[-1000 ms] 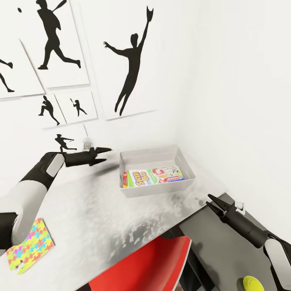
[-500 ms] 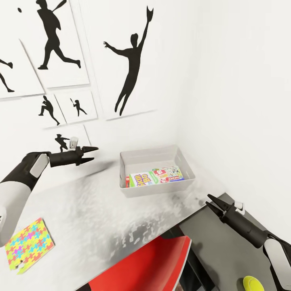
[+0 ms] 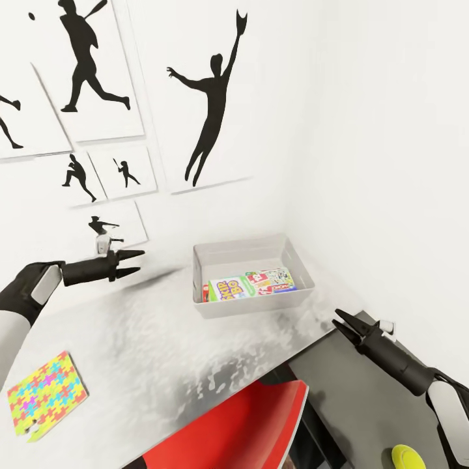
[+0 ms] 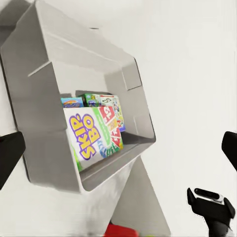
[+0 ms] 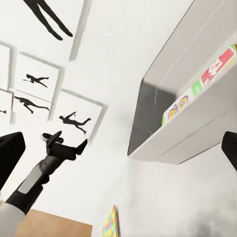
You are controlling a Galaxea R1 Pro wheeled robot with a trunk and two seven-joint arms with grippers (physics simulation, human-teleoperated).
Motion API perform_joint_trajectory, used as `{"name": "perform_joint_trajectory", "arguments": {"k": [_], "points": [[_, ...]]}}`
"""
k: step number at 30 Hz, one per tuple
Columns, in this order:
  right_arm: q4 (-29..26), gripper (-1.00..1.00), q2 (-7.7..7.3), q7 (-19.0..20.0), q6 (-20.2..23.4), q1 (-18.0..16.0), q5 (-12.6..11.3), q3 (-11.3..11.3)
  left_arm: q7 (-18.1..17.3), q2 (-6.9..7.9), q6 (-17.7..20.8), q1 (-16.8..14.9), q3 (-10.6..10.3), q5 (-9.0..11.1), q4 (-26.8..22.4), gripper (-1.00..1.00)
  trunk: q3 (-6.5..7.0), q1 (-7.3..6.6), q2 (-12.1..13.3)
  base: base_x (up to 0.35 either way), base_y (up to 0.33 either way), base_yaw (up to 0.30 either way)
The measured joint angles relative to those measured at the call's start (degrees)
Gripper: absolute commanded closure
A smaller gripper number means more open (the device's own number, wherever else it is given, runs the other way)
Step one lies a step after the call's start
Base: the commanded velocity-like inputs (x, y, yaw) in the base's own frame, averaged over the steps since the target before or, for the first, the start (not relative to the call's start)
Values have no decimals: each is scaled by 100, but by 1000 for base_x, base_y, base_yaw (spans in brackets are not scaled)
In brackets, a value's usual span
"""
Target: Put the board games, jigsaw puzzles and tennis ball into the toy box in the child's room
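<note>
Toy box (image 3: 251, 306): on the counter (image 3: 163, 352), long axis running along the back wall; the SKIP BO box (image 3: 225, 289) lies flat inside, lengthwise, with more game boxes (image 3: 270, 280) beside it.
Left claw (image 3: 135, 262): fingers parted, empty — hovering above the counter, the toy box well off beyond its tips.
Jigsaw puzzle (image 3: 45, 395): flat near the counter's front edge, below and behind the left claw.
Right claw (image 3: 341, 324): wide open, empty — by the counter's corner, toy box just past it.
Around: red chair (image 3: 241, 430); tennis ball (image 3: 405, 455) low beside the right arm.

Grey toy box (image 3: 251, 306), multicolour jigsaw puzzle (image 3: 45, 395) (pieces yellow, pink, blue).
</note>
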Motion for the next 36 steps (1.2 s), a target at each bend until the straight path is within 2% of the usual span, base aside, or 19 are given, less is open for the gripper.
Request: {"name": "perform_joint_trajectory", "arguments": {"k": [1,4,5,8,13,16,23,32,36], "points": [[-32,-100,2,0,-1,0,-1,0,-270,70,-23,180,0,-22,-4,-100,1,0,0,0,0,0],[-63,-100,3,-1,-4,-2,0,0,-688,200,-50,473,3,-25,-8,-100,12,0,0,0,0,0],[-76,-100,4,-1,-4,-1,0,0,-943,292,-89,655,-1,-36,-9,-100,18,-1,-1,0,0,0],[-93,-100,5,-6,-5,0,0,0,-1396,434,-264,1026,-3,-41,-10,-100,41,0,0,-36,0,0],[-102,-100,11,-10,-6,-3,0,0,-2045,562,-649,1585,3,-42,-8,-100,85,2,-1,-194,0,0],[-103,-100,13,-15,-6,-2,0,5,-2315,593,-741,1769,8,-39,5,-100,113,2,-1,-167,0,0],[-105,-100,14,-20,-25,-7,2,84,-2540,627,-803,1890,31,-34,7,-100,143,1,0,-50,0,0],[-87,-100,21,-43,-61,-8,8,151,-2578,669,-813,1908,35,-27,-7,-100,148,2,0,-145,4,0],[-79,-100,28,-43,-236,-5,10,159,-2581,680,-814,1908,36,-26,-10,-100,148,1,0,-72,4,0]]}}
